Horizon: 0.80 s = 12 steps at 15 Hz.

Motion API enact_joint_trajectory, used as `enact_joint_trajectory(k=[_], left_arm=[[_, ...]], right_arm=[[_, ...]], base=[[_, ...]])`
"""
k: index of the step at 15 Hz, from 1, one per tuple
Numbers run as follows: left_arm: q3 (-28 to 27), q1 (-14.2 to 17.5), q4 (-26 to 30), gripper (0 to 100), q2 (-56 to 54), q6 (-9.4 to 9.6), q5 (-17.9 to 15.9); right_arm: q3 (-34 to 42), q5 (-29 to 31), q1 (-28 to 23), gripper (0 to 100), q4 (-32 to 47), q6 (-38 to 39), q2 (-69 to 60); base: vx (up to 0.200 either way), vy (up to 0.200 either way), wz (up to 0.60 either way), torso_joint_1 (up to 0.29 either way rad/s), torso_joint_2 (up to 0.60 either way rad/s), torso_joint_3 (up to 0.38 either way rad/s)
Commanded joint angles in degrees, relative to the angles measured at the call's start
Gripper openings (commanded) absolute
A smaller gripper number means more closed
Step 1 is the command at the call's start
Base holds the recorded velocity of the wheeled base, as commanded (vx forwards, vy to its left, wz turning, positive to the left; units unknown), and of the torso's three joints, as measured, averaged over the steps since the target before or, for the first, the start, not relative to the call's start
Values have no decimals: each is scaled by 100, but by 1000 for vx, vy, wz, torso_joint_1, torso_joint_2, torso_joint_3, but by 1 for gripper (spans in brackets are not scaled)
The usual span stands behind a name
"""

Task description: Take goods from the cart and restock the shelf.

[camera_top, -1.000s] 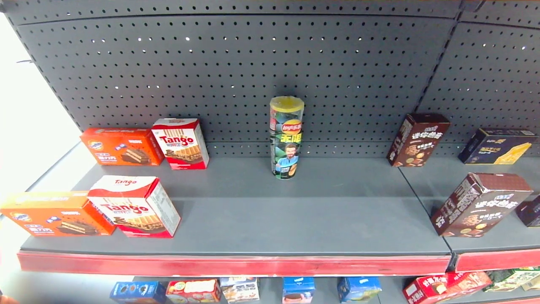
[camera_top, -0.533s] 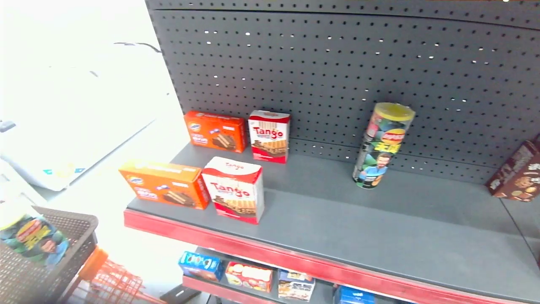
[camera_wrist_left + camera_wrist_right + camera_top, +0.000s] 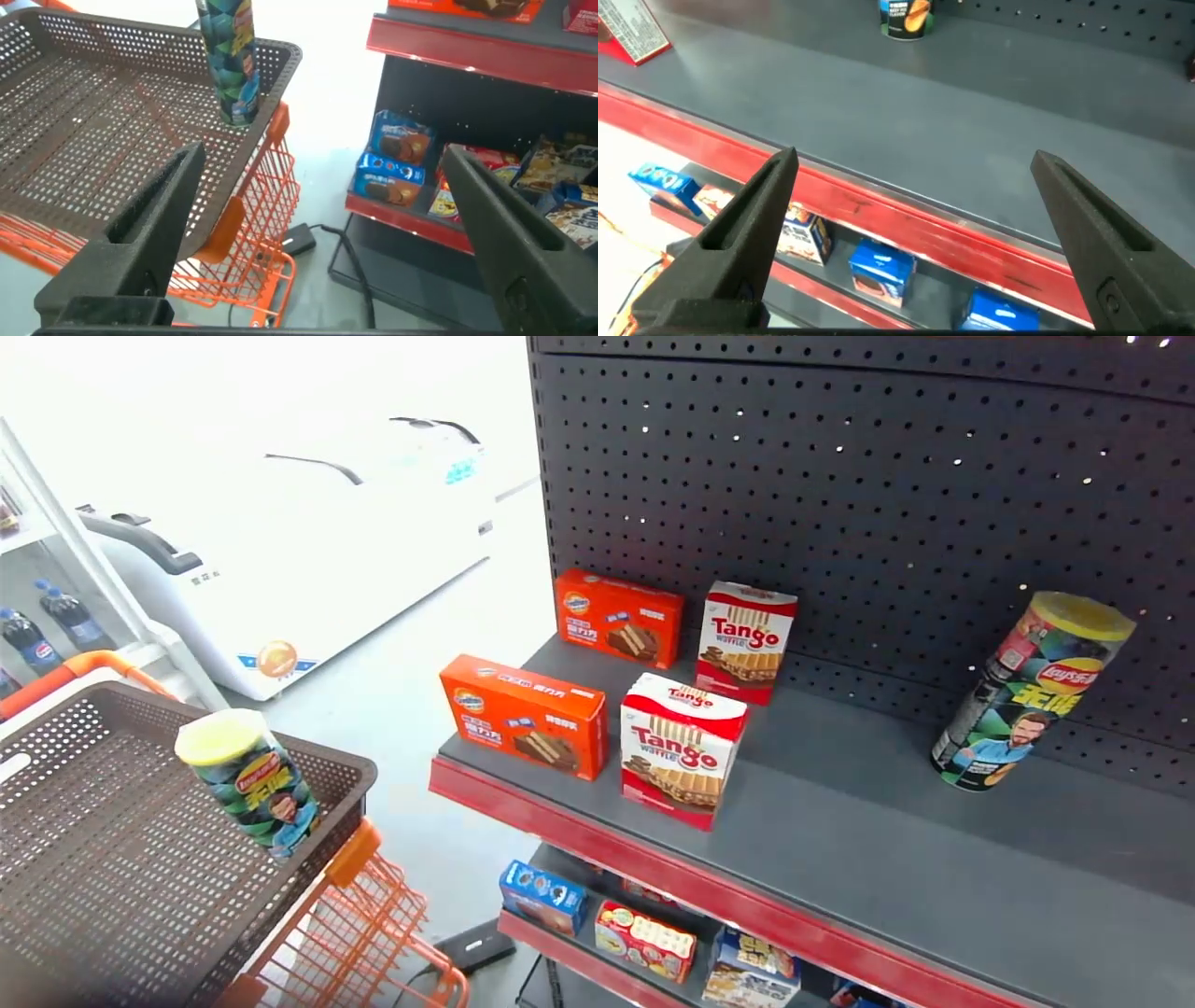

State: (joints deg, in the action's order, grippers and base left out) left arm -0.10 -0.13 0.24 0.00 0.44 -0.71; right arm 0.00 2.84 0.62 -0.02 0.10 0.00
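View has swung left since a second ago; cart basket (image 3: 93, 803) now shows, one chip can (image 3: 250, 782) upright inside; left gripper (image 3: 322, 159) and right gripper (image 3: 915, 161) gape wide, empty

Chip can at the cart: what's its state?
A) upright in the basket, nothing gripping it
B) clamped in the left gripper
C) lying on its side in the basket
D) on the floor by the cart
A: the chip can stands upright near a corner of the brown basket, and the left gripper is open and well apart from it.
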Motion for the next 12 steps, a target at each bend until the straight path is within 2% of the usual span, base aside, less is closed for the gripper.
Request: enact_joint_trajectory(k=[1,8,10,11,12], left_arm=[[1,-4,2,100,0,0,0],[1,-4,2,100,0,18,-26],[-78,13,55,100,0,26,141],[-544,-13,107,100,220,158,343],[-860,-13,257,100,580,237,387]], right_arm=[[0,-3,-1,100,-6,-1,9],[0,-12,-1,100,-6,-1,9],[0,-3,-1,100,2,-1,9],[0,-3,-1,100,-6,-1,9],[0,-3,-1,100,2,-1,9]], base=[[0,0,0,0,0,0],[0,0,0,0,0,0],[0,0,0,0,0,0],[0,0,0,0,0,0],[0,0,0,0,0,0]])
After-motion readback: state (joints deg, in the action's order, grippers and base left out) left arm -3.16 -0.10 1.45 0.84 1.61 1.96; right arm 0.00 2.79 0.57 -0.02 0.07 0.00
